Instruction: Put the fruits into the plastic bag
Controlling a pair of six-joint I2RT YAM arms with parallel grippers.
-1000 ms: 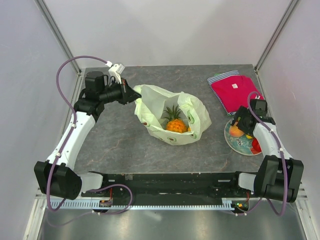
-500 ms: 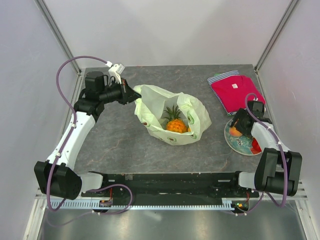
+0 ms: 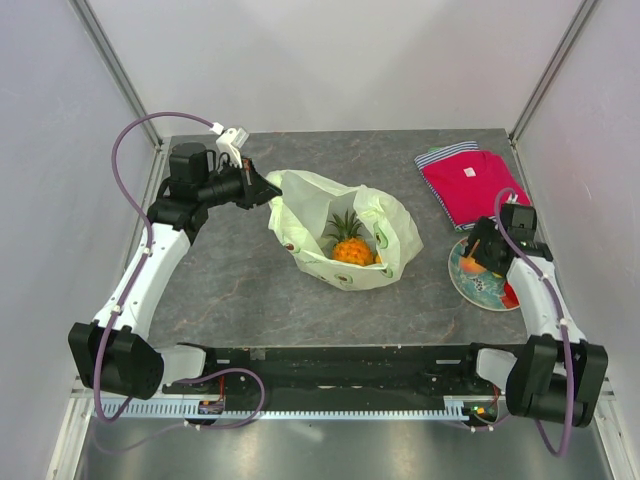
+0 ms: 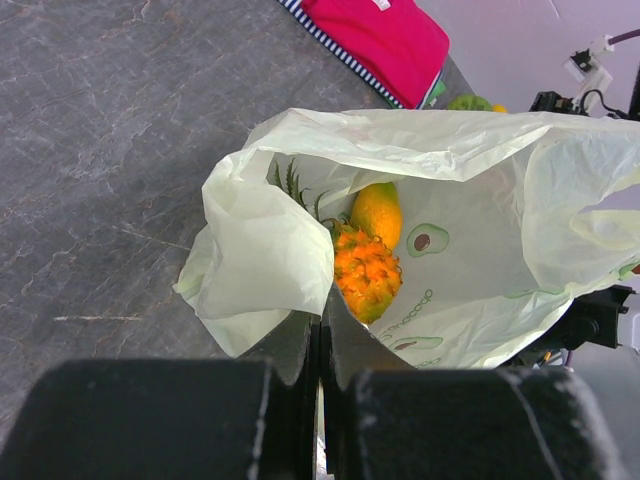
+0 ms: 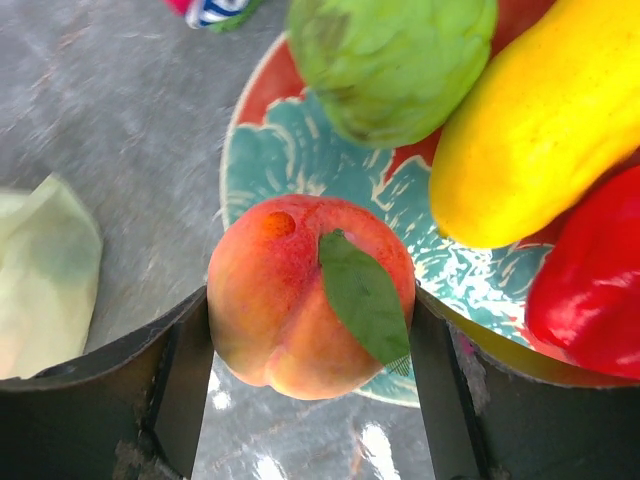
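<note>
Peach clamped in right tool at plate rim (left tool pinches bag edge).

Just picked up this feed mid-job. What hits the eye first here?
The pale-green plastic bag sits mid-table. The left end effector pinches its rim so the mouth gapes, showing an orange pineapple and a yellow fruit inside. On the right, the right end effector is shut on a peach at the rim of a floral plate.
</note>
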